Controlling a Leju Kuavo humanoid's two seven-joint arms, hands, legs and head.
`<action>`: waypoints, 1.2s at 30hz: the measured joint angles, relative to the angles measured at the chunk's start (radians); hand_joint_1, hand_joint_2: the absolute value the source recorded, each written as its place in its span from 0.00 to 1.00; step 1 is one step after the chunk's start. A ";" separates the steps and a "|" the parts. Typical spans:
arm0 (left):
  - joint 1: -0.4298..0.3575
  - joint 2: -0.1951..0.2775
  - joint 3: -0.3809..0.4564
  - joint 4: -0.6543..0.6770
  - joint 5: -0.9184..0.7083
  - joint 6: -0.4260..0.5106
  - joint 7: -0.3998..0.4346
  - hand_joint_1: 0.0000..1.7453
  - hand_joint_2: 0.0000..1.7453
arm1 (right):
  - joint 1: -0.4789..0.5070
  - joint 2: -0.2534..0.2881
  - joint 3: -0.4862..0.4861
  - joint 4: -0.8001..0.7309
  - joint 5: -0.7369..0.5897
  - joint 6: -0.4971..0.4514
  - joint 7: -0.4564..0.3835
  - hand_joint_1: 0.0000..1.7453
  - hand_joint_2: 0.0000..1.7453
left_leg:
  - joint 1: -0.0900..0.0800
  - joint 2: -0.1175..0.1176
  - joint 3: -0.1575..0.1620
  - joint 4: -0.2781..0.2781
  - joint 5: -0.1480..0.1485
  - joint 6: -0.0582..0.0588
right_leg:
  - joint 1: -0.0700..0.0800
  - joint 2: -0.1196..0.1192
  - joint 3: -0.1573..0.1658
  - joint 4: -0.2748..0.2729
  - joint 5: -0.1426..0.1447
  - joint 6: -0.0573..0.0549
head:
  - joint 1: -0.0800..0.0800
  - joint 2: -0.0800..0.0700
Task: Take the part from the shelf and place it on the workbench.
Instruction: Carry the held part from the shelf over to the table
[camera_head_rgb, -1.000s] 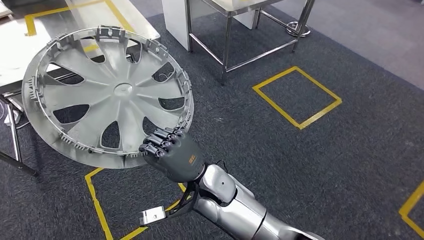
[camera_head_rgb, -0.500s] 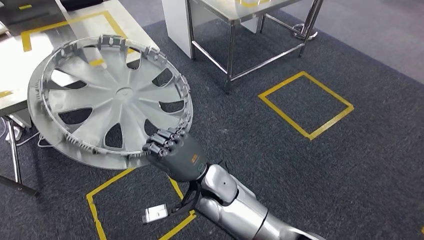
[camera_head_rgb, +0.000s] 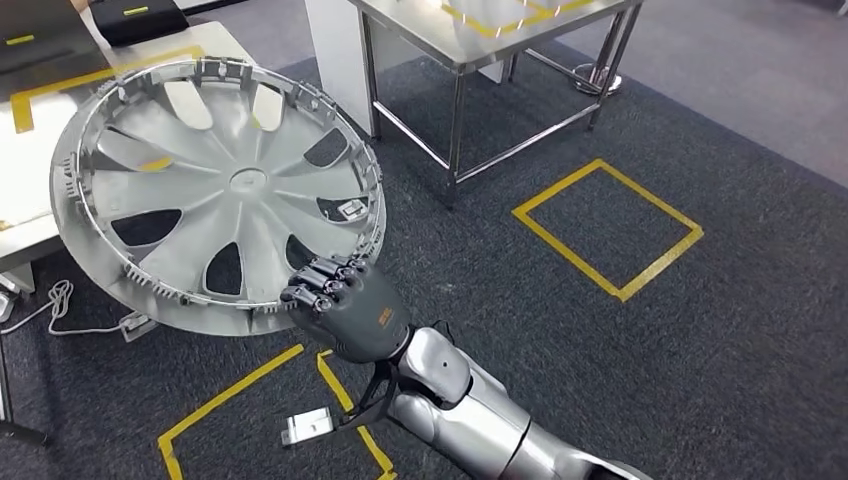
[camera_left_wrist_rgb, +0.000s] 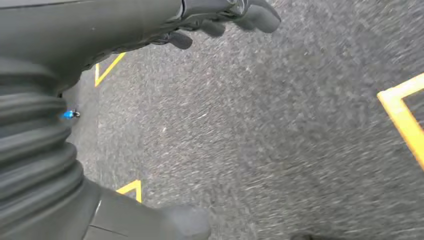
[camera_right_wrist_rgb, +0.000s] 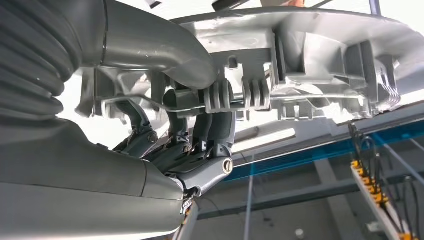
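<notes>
With the part (camera_head_rgb: 215, 190) already off the shelf and gripped at its rim by the right robot hand (camera_head_rgb: 335, 300), placement on the table (camera_head_rgb: 40, 215) at upper left remains.

1. The place is a workshop or industrial test floor, laid with dark grey speckled carpet (camera_head_rgb: 700, 330).
2. Squares of yellow floor tape (camera_head_rgb: 607, 229) mark standing spots at 3 o'clock and near 7 o'clock.
3. A bare stainless-steel workbench on thin metal legs (camera_head_rgb: 455, 40) stands at 12 o'clock, with yellow tape on its top.
4. A pale white table marked with yellow tape (camera_head_rgb: 30, 120) sits at 10 o'clock.
5. The right wrist view shows a high ceiling with blue steel beams (camera_right_wrist_rgb: 320, 150) and long strip lights (camera_right_wrist_rgb: 265, 139).
</notes>
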 joint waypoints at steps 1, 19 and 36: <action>-0.003 -0.001 0.000 0.000 0.000 0.000 -0.001 0.00 1.00 | -0.001 0.000 0.000 0.000 0.001 0.000 0.000 1.00 1.00 | 0.002 0.000 0.010 -0.001 -0.006 0.005 | -0.002 -0.003 -0.030 0.047 0.001 0.007 | 0.001 0.000; -0.011 -0.001 0.001 0.000 -0.003 0.000 -0.006 0.00 1.00 | -0.006 0.001 0.000 0.009 0.019 0.001 -0.001 1.00 1.00 | 0.005 -0.003 -0.002 0.204 -0.178 -0.047 | -0.017 -0.029 -0.072 -0.082 0.066 -0.037 | -0.008 0.000; -0.007 -0.001 0.002 0.002 -0.013 -0.008 -0.004 0.00 1.00 | 0.004 -0.001 0.000 0.000 0.032 -0.002 -0.004 1.00 1.00 | 0.012 0.008 0.057 0.002 -0.069 0.006 | -0.024 -0.027 -0.205 0.203 -0.090 0.030 | -0.004 0.000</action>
